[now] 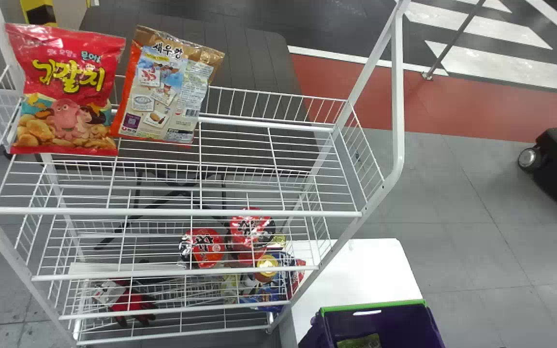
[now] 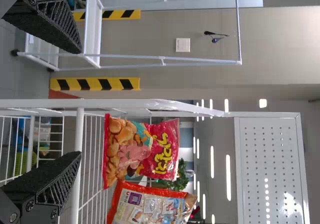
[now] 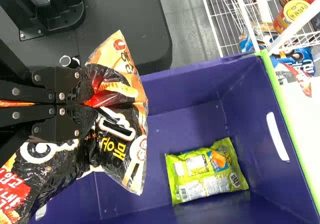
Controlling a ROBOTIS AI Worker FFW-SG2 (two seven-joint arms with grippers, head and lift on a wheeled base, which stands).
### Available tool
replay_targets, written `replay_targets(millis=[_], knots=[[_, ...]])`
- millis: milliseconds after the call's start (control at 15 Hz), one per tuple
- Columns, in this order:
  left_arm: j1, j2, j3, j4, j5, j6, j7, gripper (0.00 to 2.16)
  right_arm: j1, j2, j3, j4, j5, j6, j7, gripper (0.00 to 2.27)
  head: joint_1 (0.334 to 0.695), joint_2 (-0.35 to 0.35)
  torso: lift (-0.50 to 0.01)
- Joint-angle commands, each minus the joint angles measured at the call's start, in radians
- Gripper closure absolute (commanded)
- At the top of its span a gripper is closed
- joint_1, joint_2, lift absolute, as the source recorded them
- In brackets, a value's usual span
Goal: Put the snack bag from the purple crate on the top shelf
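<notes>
Two bags [image 1: 65,87] occupy top shelf [image 1: 172,212] — right wrist view adds right end effector [image 3: 92,103] clamped on black bag [image 3: 120,146]; left end effector [image 2: 80,103] has fingers apart.

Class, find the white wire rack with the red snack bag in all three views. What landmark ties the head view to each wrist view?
Head view: the white wire rack spans from the left edge past centre.
Left wrist view: behind one finger of the left gripper; shared landmark, the red snack bag on its top shelf.
Right wrist view: partly seen beyond the purple crate; shared landmark, that crate.
</notes>
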Motion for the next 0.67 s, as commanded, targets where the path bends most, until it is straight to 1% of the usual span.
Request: replay_targets(millis=[0,133,267,400,467,600], knots=[[-0.001,0.000,-0.001,0.000,0.000,0.002,0.000,0.09,-0.001,-0.001,0.001,0.000,0.001,0.001,0.008,2.13,0.695,-0.350,0.010],[-0.001,-0.002,-0.001,-0.004,-0.002,0.005,0.000,0.09,-0.001,0.000,0.002,0.000,-0.002,0.001,0.026,2.12,0.695,-0.350,0.010],[-0.001,-0.002,0.001,-0.006,-0.002,0.017,0.003,0.09,0.007,0.000,-0.003,-0.003,-0.028,-0.027,0.052,2.12,0.695,-0.350,0.000],[0.000,-0.002,0.001,-0.010,-0.003,0.017,0.008,0.09,0.013,0.011,-0.006,-0.041,-0.043,-0.006,0.083,2.12,0.695,-0.350,0.000],[0.005,-0.002,0.001,-0.018,-0.005,0.017,0.009,0.09,0.020,0.017,-0.015,-0.070,-0.082,0.019,0.126,2.12,0.695,-0.350,0.000],[0.011,-0.002,0.002,-0.024,-0.008,0.017,0.011,0.09,0.028,0.043,-0.042,-0.153,-0.171,0.145,0.144,2.12,0.695,-0.350,0.000]])
